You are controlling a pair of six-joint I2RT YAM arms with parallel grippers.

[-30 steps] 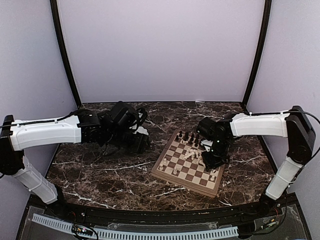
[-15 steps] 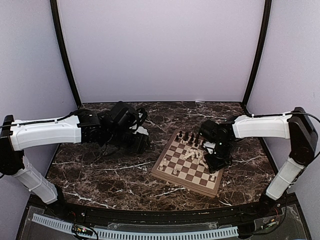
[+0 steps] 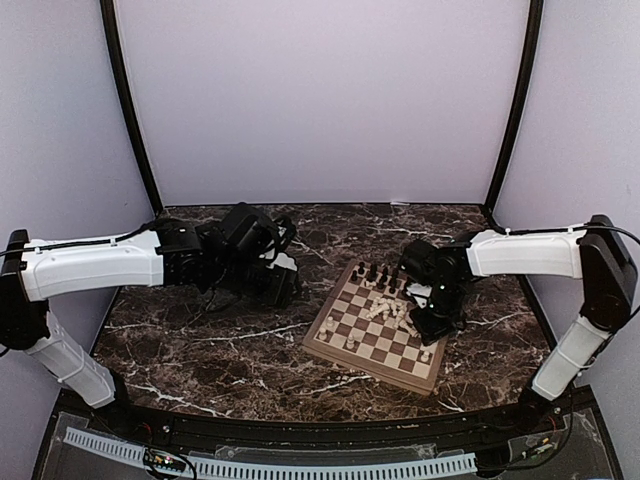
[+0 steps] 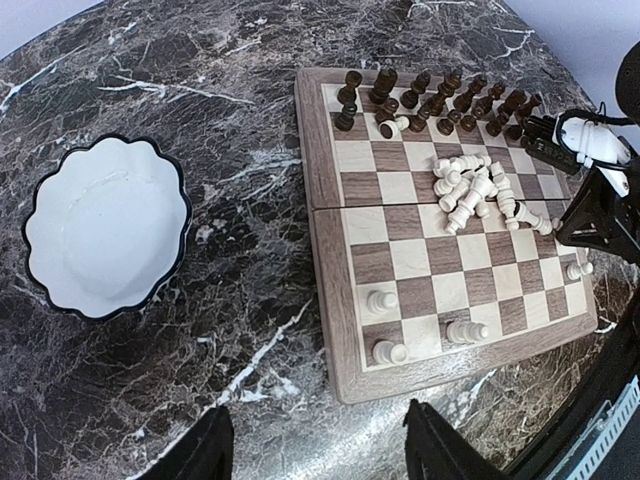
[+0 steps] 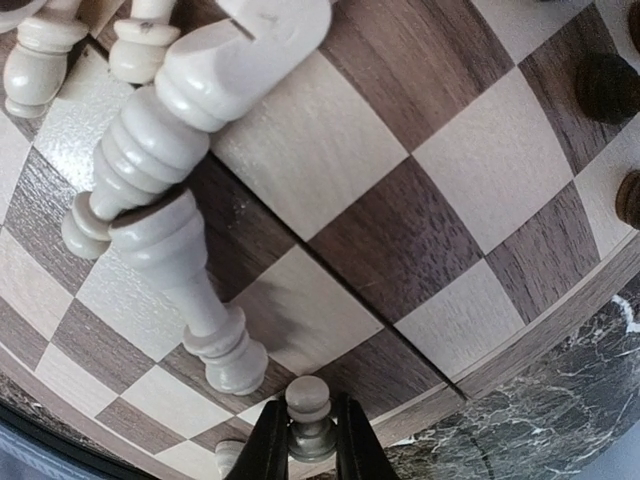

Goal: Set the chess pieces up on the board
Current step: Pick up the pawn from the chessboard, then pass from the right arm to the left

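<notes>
The board (image 3: 330, 349) lies right of centre on the marbled desk (image 3: 220, 350), with dark chess pieces (image 4: 430, 100) standing along its far rows and pale chess pieces (image 4: 470, 190) heaped near its middle. The right arm reaches in from the right with its elbow bent, the right gripper (image 3: 432, 320) pointing down over the board's right edge; only the right wrist view shows its jaws clamped on a pale pawn (image 5: 309, 420). The left arm stretches out left of the board, the left gripper (image 3: 275, 285) with jaws apart and empty, and its wrist view alone shows a white scalloped bowl (image 4: 60, 210) on the desk

Bowl (image 4: 103, 238) left of board (image 4: 324, 300) (pieces (image 4: 468, 190) atop)
</notes>
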